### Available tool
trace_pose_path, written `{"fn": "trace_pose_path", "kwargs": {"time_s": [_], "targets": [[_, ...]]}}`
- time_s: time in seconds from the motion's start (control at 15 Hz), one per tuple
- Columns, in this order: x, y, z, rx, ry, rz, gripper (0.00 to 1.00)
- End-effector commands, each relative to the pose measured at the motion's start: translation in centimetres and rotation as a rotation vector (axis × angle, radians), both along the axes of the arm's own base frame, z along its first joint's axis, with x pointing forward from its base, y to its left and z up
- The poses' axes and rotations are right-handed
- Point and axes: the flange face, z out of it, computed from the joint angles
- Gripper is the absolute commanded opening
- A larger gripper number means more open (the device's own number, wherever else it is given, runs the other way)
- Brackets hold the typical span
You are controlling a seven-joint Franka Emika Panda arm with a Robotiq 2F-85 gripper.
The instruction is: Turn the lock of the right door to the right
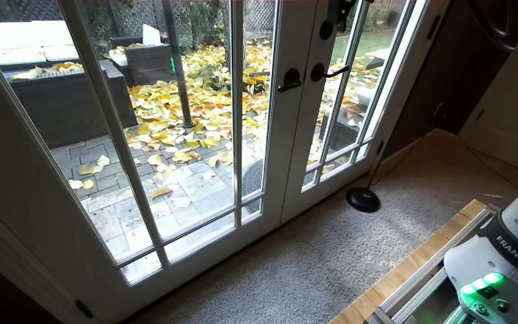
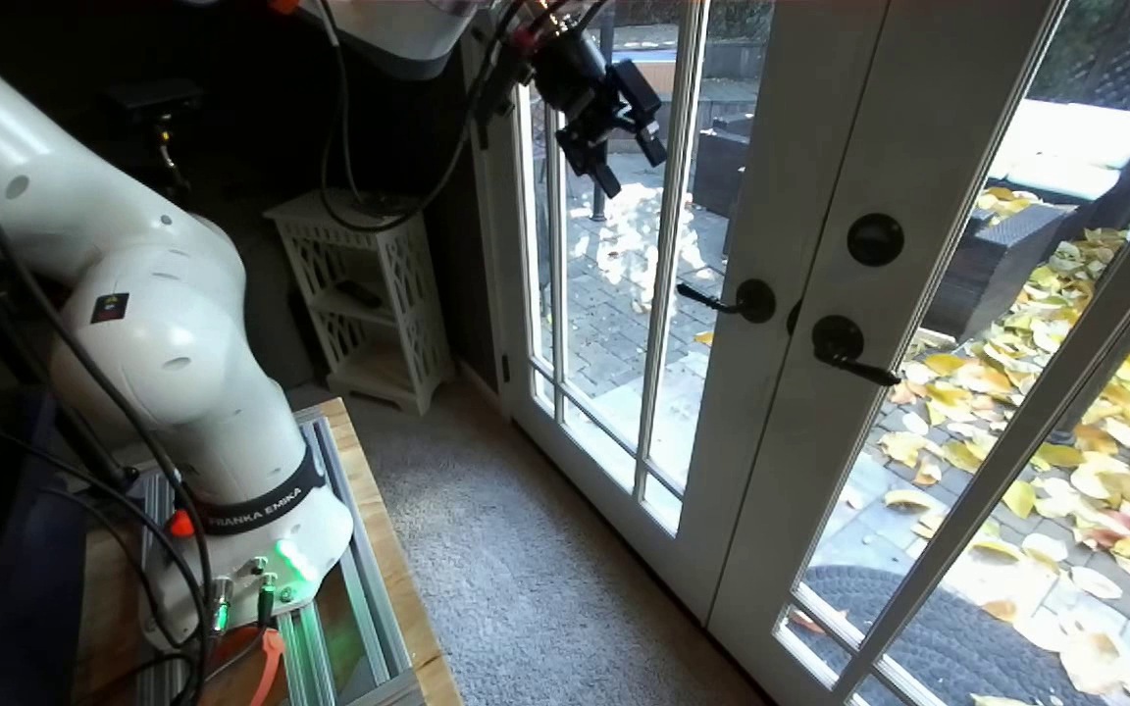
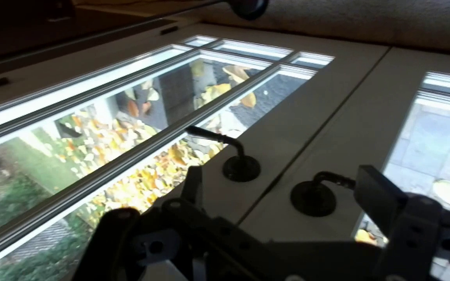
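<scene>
The right door (image 1: 301,135) is white-framed and shut, and it also shows in the other views (image 2: 800,490) (image 3: 287,121). Its lock (image 1: 326,29), a small dark round knob, sits above the dark lever handle (image 1: 317,72) and shows in both exterior views (image 2: 876,239). In the wrist view the scene stands upside down and the lock does not show. My black gripper (image 2: 629,167) is open and empty, in front of the doors at about the lock's height or higher, apart from it. In the wrist view its fingers (image 3: 283,187) are wide apart. Only part of it shows at the top of an exterior view (image 1: 342,13).
The left door (image 1: 281,135) carries a similar lever handle (image 2: 756,299), partly covered by a finger in the wrist view (image 3: 313,198). A black round stand base (image 1: 363,199) is on the carpet by the right door. A white side shelf (image 2: 369,304) stands near the wall. Cables hang from the arm.
</scene>
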Motion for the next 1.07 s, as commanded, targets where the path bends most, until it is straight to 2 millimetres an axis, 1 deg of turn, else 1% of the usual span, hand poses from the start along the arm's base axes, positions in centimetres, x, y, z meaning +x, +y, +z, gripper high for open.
{"fn": "trace_pose_path", "kwargs": {"time_s": [0.0,0.13,0.4,0.47,0.53,0.6,0.67,0.93,1.0], "targets": [[3.8,-1.0,-1.0,-0.194,0.030,-0.033,1.00],[5.5,-1.8,-2.5,-0.293,0.051,-0.056,1.00],[8.8,-2.7,-6.3,-0.400,0.110,-0.069,1.00],[9.7,-2.8,-7.1,-0.424,0.142,-0.044,1.00],[7.2,-2.9,-6.0,-0.368,0.117,-0.048,1.00],[7.8,-3.0,-6.8,-0.368,0.131,-0.046,1.00],[7.9,-3.1,-7.2,-0.365,0.138,-0.047,1.00],[7.7,-3.0,-6.4,-0.364,0.123,-0.048,1.00],[8.0,-3.0,-6.8,-0.462,0.061,-0.081,1.00]]}}
